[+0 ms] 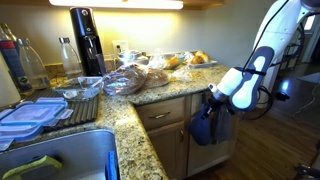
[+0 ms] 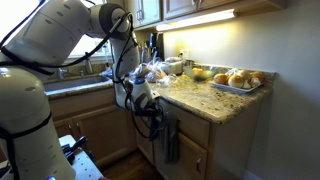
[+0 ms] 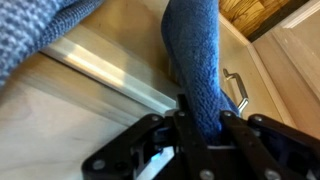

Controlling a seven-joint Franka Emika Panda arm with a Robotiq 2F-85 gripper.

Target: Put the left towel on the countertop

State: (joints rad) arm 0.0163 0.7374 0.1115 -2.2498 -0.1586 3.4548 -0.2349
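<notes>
Hanging down the cabinet front [image 1: 163, 135] just below the counter [image 1: 145, 104] edge, the left towel [image 3: 196, 60] is pinched in the pincer [image 3: 203, 115]; soft, light and limp, it likely needs a bunched, deep hold.

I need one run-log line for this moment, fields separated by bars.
gripper: shut on left towel | towel: hangs at cabinet front | countertop: not reached

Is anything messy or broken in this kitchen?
Nothing looks spilled or broken. The only odd thing is the blue towel, pinched in the gripper in front of the cabinet, below the countertop.
</notes>
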